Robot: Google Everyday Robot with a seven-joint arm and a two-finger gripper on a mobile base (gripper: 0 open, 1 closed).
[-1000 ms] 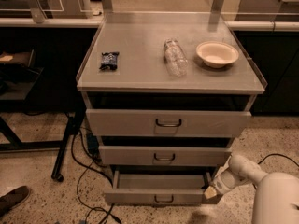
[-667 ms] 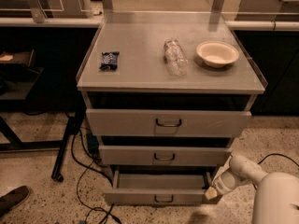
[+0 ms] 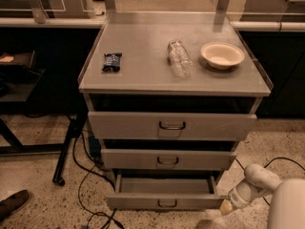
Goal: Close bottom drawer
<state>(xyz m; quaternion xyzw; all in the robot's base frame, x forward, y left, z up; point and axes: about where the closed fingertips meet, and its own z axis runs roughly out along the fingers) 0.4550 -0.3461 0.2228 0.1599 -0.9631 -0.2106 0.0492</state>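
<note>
The bottom drawer (image 3: 164, 200) of the grey metal cabinet is pulled out. Its slim front panel carries a small dark wire handle (image 3: 167, 203), and its plain grey tray is empty. My gripper (image 3: 227, 206) comes in from the lower right on a white arm and sits at the right end of the drawer's front panel, touching or nearly touching it. The two drawers above, the middle drawer (image 3: 167, 160) and the top drawer (image 3: 171, 126), stand slightly out from the cabinet.
On the cabinet top (image 3: 143, 75) lie a dark snack packet (image 3: 112, 61), a clear plastic bottle (image 3: 179, 57) on its side and a cream bowl (image 3: 222, 55). Black cables (image 3: 88, 175) trail on the speckled floor at left. A shoe (image 3: 12, 204) shows at lower left.
</note>
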